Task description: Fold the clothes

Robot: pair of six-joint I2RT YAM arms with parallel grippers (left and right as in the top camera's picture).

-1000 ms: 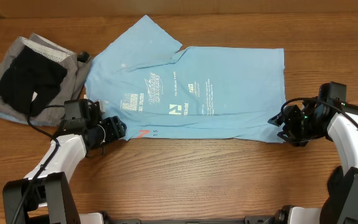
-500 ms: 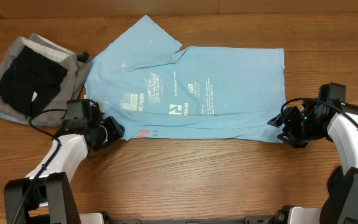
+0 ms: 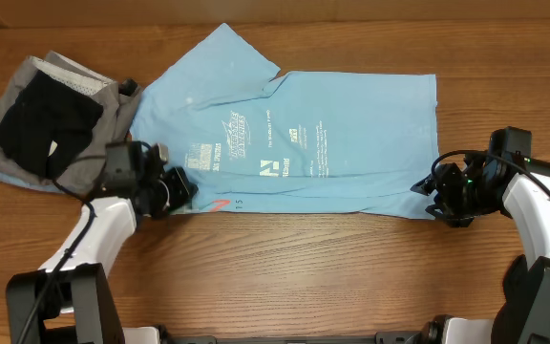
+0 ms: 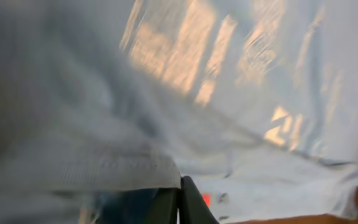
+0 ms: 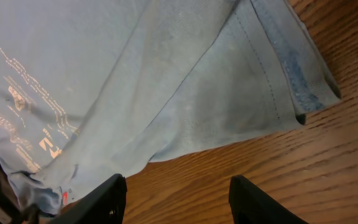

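The light-blue T-shirt [image 3: 294, 134] lies spread flat on the wooden table, with white lettering at its middle and a small red mark [image 3: 221, 204] by its near edge. My left gripper [image 3: 181, 191] is at the shirt's near-left edge. In the left wrist view its jaws [image 4: 180, 199] are pressed together, with the shirt's hem [image 4: 123, 171] draped over them. My right gripper [image 3: 426, 199] stands open beside the shirt's near-right corner. In the right wrist view the right gripper [image 5: 178, 202] has only bare wood in its gap, and the shirt [image 5: 135, 74] lies just ahead.
A pile of black and grey garments [image 3: 46, 119] sits at the far left of the table [image 3: 285, 268], close to my left arm. Bare wood runs along the near side, in front of the shirt.
My left gripper has moved up and right onto the shirt's near-left edge and closed on the cloth. The right gripper and the shirt's right side have not moved.
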